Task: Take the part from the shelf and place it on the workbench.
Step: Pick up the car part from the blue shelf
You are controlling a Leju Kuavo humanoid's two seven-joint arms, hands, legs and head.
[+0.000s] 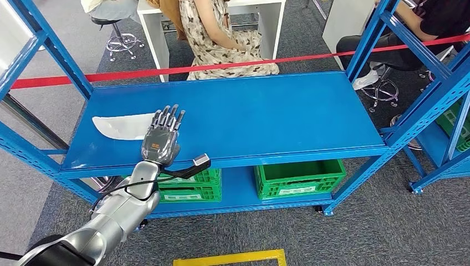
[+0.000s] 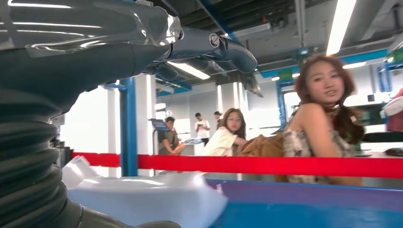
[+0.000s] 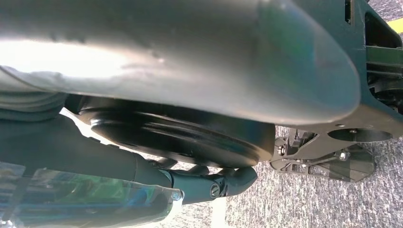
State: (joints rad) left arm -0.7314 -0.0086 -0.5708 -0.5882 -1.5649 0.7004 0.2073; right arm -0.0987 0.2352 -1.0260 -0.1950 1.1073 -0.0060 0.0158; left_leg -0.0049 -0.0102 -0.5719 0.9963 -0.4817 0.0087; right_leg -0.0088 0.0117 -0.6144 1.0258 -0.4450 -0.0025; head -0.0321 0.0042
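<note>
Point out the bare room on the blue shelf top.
The blue shelf is bare from the left robot hand to its right end, back to the red tape. Crowded at the left end only, where the white part lies under the hand's fingers.

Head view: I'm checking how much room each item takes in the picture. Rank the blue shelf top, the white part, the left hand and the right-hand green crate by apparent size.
1. Blue shelf top, by far the largest.
2. Right-hand green crate, though it is partly hidden under the shelf.
3. White part and left hand: these look alike, and the hand covers the part's end, so I won't rank them.
</note>
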